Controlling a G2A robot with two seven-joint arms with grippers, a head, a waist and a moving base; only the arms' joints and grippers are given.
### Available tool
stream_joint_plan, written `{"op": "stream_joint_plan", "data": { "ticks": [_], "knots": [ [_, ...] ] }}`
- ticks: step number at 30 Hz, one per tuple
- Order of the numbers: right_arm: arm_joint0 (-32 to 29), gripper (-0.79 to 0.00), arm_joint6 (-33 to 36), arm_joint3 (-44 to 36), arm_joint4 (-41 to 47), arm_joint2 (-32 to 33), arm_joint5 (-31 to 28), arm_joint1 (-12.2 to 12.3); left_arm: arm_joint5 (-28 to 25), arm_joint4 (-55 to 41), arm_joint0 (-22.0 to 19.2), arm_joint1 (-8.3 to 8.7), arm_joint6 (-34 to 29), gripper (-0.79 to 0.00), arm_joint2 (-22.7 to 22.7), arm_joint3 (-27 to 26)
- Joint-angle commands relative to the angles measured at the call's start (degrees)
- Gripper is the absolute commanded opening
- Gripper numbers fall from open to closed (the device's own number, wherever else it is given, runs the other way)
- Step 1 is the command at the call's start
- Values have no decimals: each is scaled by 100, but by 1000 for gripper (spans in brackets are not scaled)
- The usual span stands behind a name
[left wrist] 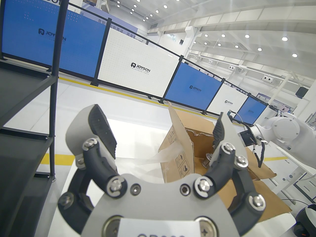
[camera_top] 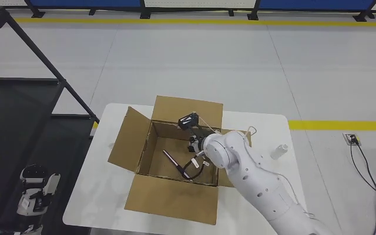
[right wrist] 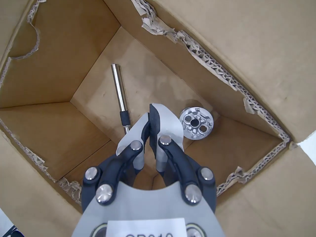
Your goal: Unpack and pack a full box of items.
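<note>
Right gripper (right wrist: 150,119) hangs closed inside the box (right wrist: 222,25), near metal rod (right wrist: 119,92) and disc (right wrist: 196,123).

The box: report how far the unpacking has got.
Done: the box stands open, and a small bottle is out on the table, probably unpacked. In hand: nothing; the right gripper is inside the box, fingers shut and empty. Left: a metal rod and a round metal part lie on the box floor. The left gripper hangs open away from the box.
</note>
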Motion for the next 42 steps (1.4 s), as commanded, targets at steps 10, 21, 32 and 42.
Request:
{"op": "stream_joint_plan", "data": {
  "ticks": [10, 21, 32, 42],
  "knots": [
    [-1099, 0, 362, -2143, -1041, 1231, 289, 388, 0, 0, 0, 0, 0, 0, 0, 0],
    [-2420, 0, 219, -3391, -2749, 3173, 1411, 678, 0, 0, 0, 0, 0, 0, 0, 0],
    [-2213, 0, 338, -1656, -2415, 4142, 1041, 782, 0, 0, 0, 0, 0, 0, 0, 0],
    [-1838, -65, -328, -114, -1794, 4354, 488, 833, 0, 0, 0, 0, 0, 0, 0, 0]
  ]
}}
